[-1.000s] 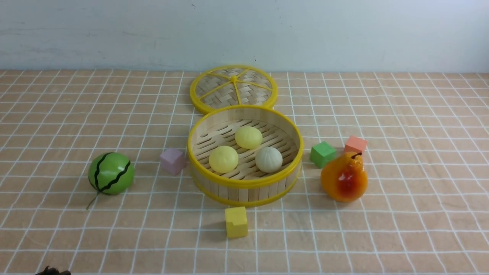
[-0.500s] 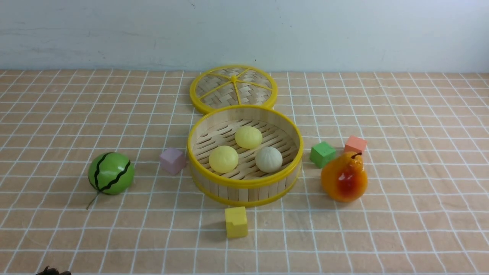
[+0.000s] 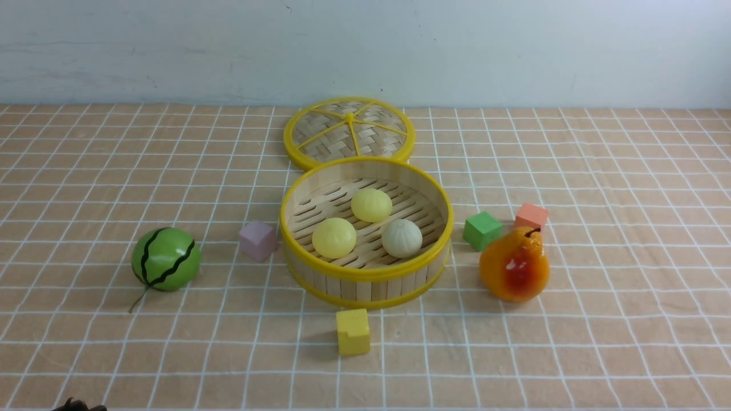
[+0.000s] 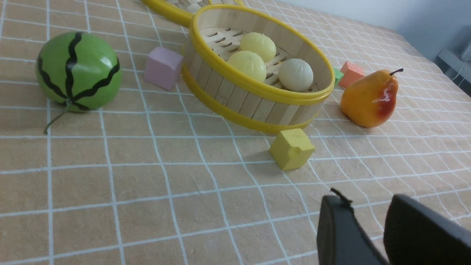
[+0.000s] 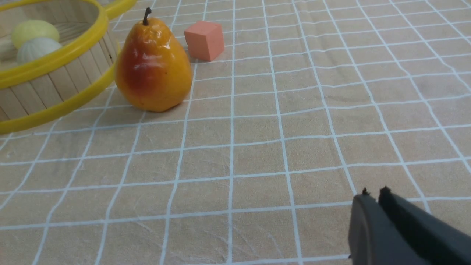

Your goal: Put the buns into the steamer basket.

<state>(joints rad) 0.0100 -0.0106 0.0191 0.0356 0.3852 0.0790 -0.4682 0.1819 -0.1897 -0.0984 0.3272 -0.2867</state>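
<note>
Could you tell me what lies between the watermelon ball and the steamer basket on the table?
The light purple cube sits between the watermelon ball and the steamer basket, close to the basket's wall; the front view shows it.

1. The table (image 3: 599, 342) wears a tan cloth crossed by a white grid.
2. Behind the table stands a pale blue-white wall (image 3: 514, 51), faintly scuffed.
3. Light falls soft and even across the table, with short shadows.
</note>
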